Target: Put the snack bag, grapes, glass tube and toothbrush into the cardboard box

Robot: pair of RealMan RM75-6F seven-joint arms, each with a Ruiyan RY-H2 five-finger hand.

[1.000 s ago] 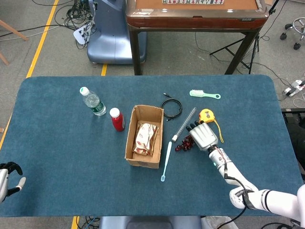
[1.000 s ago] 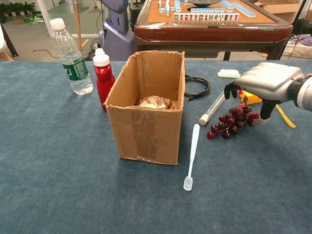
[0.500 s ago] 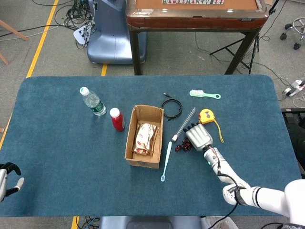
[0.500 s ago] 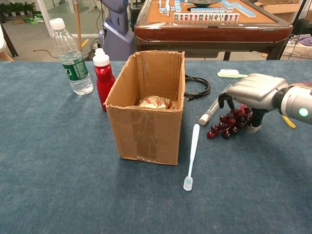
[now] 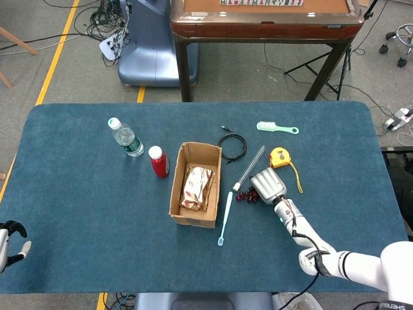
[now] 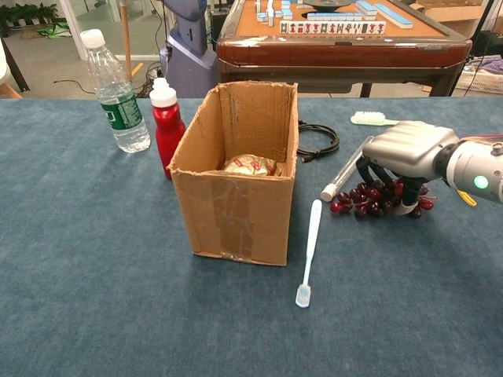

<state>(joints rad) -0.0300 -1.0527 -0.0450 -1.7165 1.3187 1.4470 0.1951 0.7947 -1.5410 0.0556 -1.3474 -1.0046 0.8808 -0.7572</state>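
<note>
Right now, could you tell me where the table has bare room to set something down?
The cloth is bare in front of the cardboard box and left of it, below the water bottle and red bottle. It is crowded right of the box, where the toothbrush, glass tube, cable, tape measure and the right hand on the grapes sit close together.
</note>
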